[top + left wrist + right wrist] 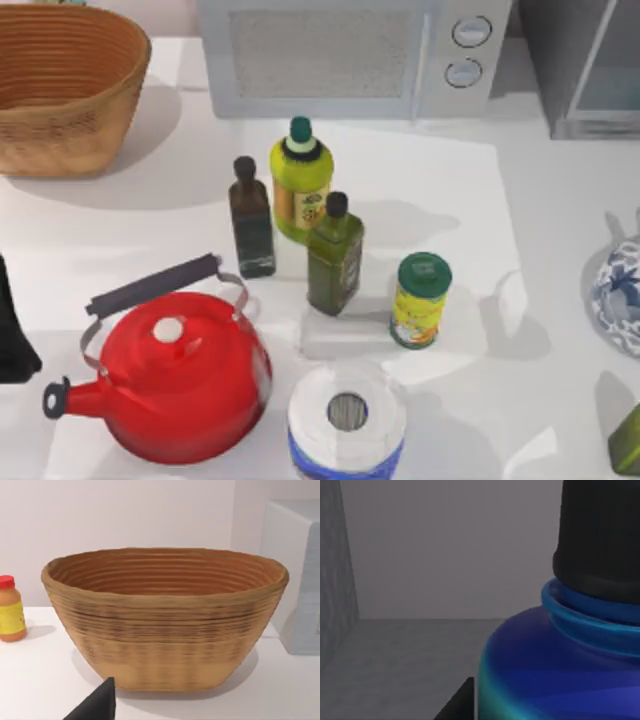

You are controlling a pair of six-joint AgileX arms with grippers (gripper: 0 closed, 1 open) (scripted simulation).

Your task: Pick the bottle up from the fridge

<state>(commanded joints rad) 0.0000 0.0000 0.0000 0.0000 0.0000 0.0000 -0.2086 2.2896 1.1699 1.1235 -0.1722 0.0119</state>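
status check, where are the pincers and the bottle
Right pincer inside fridge, close beside blue bottle. Left pincer parked facing basket. Nothing blocking seen.

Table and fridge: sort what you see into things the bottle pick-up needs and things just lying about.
Needed for the job:
bottle, blue with a dark cap, close to the right wrist camera inside a grey compartment
fridge, at the table's far right

Just lying about:
basket
microwave
red kettle
two dark green bottles
yellow-green bottle
paper roll
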